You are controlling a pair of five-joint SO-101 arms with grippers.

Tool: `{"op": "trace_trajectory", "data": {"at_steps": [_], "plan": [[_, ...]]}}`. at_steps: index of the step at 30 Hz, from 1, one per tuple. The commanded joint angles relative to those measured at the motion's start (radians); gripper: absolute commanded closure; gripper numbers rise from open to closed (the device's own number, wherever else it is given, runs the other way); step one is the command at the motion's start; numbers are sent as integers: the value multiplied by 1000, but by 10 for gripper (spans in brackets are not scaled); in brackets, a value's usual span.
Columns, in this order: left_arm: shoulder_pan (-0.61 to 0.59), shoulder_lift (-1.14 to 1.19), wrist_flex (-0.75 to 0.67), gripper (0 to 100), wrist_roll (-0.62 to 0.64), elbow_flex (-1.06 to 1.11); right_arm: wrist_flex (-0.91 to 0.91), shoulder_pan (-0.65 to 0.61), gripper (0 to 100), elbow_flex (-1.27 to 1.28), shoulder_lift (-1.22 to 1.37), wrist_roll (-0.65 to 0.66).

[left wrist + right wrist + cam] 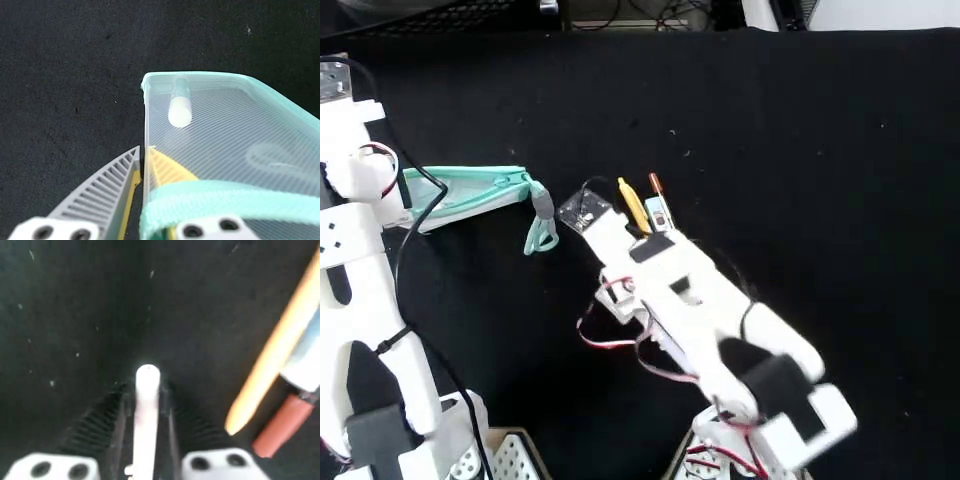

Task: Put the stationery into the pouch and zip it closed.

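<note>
A translucent pouch (470,190) with mint trim lies at the left of the black table, its zip strap (540,228) trailing off its right end. My left gripper (408,192) is shut on the pouch's left end. In the left wrist view the pouch wall (225,145) stands between the fingers (107,187), and a white cylinder (180,107) shows inside. My right gripper (582,210) sits just right of the strap, slightly open around a white stick (147,390). Beside it lie a yellow pen (633,205), a reddish-brown pen (657,185) and a small blue-white item (660,215).
Black cloth (800,150) covers the whole table, with open room to the right and at the back. Both arm bases and their cables (610,340) stand along the front edge.
</note>
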Motion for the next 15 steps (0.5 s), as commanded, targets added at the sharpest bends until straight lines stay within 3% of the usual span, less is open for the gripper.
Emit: {"op": "trace_trajectory", "data": {"at_steps": [1,9,12,15], "plan": [[-12,-6,-9,971,-3,-5,40,8,856,-117,105,-2],[-12,-6,-8,971,-3,-5,140,8,890,-271,254,8],[-12,-6,-8,971,-3,-5,150,8,991,-269,265,55],[-12,-6,-8,971,-3,-5,149,11,985,-257,232,63]]}}
